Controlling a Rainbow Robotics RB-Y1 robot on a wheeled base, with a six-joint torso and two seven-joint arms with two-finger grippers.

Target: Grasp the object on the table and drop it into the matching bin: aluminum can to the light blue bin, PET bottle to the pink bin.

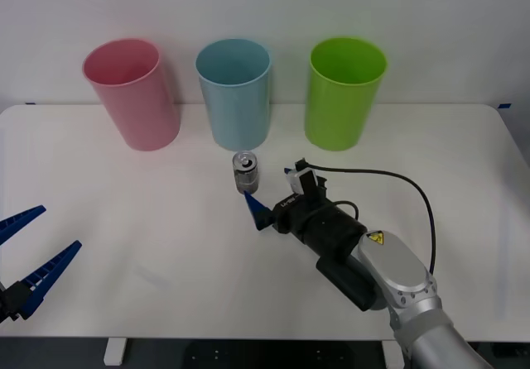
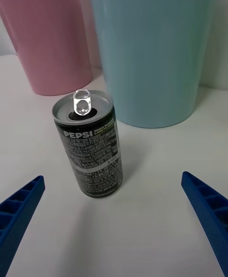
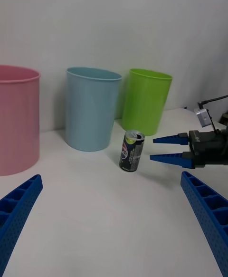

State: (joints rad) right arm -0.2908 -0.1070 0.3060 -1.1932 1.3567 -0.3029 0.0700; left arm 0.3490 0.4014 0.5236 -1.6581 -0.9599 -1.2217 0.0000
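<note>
Three tall plastic bins stand in a row along the far side of the white table (image 1: 124,220): the pink bin (image 1: 132,94), the light blue bin (image 1: 234,93) in the middle, and a lime green bin (image 1: 343,93), each smooth-walled, round-mouthed and tapering toward its base. The aluminum can (image 1: 245,173) stands upright just in front of the light blue bin, a narrow strip of table showing between them, so its long axis is vertical and its shiny round top faces up. In the right wrist view the can (image 2: 90,144) shows a dark printed wall with PEPSI lettering, a silver rim and a raised pull tab over an open mouth. The right gripper (image 1: 277,189) sits low over the table just beside the can on the near side, its blue ribbed fingers (image 2: 19,210) spread wide apart with the can ahead of the gap and not yet between them. The left gripper (image 1: 29,249) hangs at the table's near left edge, well apart from the can, its fingers also spread.
</note>
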